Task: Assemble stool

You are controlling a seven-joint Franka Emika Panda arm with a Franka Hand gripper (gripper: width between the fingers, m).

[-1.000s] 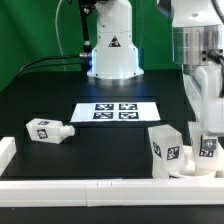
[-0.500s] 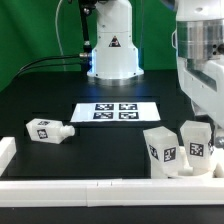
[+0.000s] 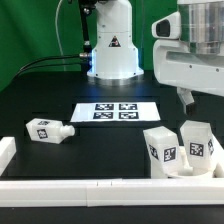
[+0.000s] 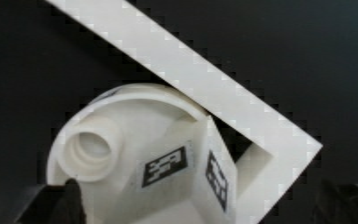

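Note:
Two white stool legs with black-and-white tags stand upright close together at the exterior view's right, one [image 3: 163, 148] nearer the middle and one [image 3: 199, 141] beside it. A low white body under them [image 3: 184, 170] looks like the round seat, mostly hidden. A third leg [image 3: 48, 130] lies on its side at the exterior view's left. My gripper [image 3: 187, 99] hangs open and empty above the right-hand upright leg, clear of it. The wrist view looks down on a tagged leg [image 4: 149, 150] standing in the round seat; a dark finger [image 4: 48, 205] shows at the frame's edge.
The marker board [image 3: 117, 111] lies flat mid-table. White border rails run along the front [image 3: 90, 187] and the exterior view's left [image 3: 6, 150]; a rail corner [image 4: 247, 100] shows next to the leg in the wrist view. The robot base [image 3: 112, 50] stands at the back.
My gripper was down on the right-hand upright leg, let it go and has risen just above it. The leg stays standing where it was left.

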